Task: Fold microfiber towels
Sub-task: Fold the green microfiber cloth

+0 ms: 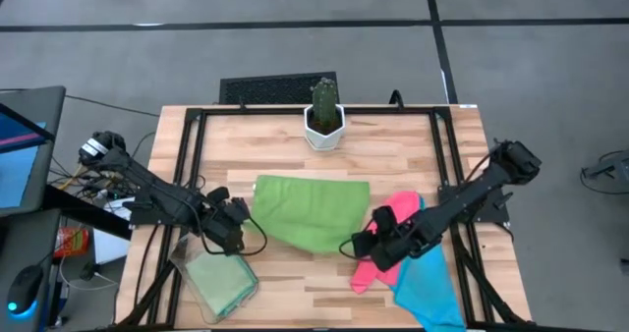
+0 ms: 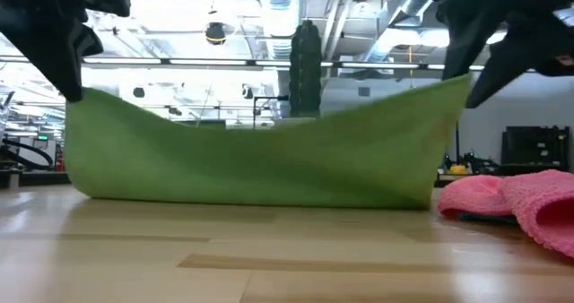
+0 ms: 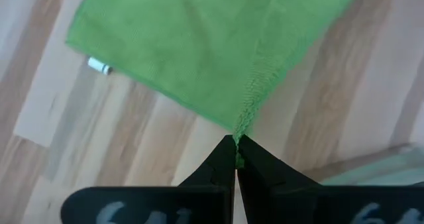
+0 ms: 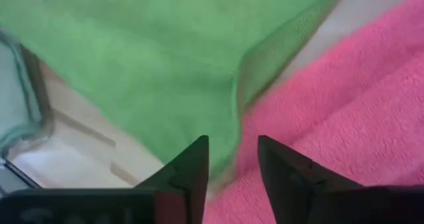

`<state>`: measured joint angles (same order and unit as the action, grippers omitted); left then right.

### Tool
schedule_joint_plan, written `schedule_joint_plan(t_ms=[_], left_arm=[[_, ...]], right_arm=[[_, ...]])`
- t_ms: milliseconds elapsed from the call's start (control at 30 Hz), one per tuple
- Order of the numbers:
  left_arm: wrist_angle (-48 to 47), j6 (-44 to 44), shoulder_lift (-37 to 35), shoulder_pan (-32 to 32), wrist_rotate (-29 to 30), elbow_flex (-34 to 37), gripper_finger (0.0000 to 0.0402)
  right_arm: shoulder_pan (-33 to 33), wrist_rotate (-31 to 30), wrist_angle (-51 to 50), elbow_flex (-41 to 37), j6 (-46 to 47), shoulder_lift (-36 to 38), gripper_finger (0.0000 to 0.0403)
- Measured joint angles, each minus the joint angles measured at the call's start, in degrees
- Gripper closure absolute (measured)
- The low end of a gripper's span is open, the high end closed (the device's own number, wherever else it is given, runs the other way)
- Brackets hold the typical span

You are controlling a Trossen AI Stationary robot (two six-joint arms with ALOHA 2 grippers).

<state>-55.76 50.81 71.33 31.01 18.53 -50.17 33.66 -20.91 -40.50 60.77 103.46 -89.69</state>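
A light green microfiber towel [image 1: 311, 212] lies in the middle of the table, with its two near corners raised. In the low view it sags between them, its lower part [image 2: 260, 191] on the wood. My left gripper [image 3: 236, 141] is shut on the near left corner. My right gripper [image 4: 233, 144] stands open at the near right corner [image 2: 456, 86], above a hot pink towel [image 1: 377, 251]. The pink towel lies partly on a sky blue one [image 1: 432, 283] at the near right. My left gripper pinches the green towel's near left corner [image 3: 243, 126] between its two fingertips, coming from above and slanting down. The corner is lifted off the table, and the cloth runs away from it down to the wood. My right gripper has the towel's near right corner [image 4: 233, 121] just ahead of its spread fingers; I cannot tell whether they touch it.
A clear plastic bin [image 1: 218, 281] holding folded green cloth stands at the near left, close to my left gripper. A potted cactus [image 1: 323, 116] stands at the far middle edge. A black frame [image 1: 192, 155] runs along the table's sides.
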Motion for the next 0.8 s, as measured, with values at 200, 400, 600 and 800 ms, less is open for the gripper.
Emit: schedule_joint_plan(t_ms=[200,400,600,800], left_arm=[[4.8,1.7,0.0,1.8,0.2,0.0,0.0401],[7.8,1.8,0.0,3.0,1.0,0.0,0.0401],[7.8,1.8,0.0,3.0,1.7,0.0,0.0401],[7.7,2.0,0.0,3.0,2.3,0.0,0.0401]], right_arm=[[3.8,0.0,0.2,0.0,-1.2,0.6,0.0223],[5.1,-1.4,2.5,1.1,-17.7,0.5,0.0221],[0.4,-0.8,11.5,5.3,-62.1,0.3,0.0222],[-7.8,8.4,16.0,6.7,-82.5,-2.0,0.0214]])
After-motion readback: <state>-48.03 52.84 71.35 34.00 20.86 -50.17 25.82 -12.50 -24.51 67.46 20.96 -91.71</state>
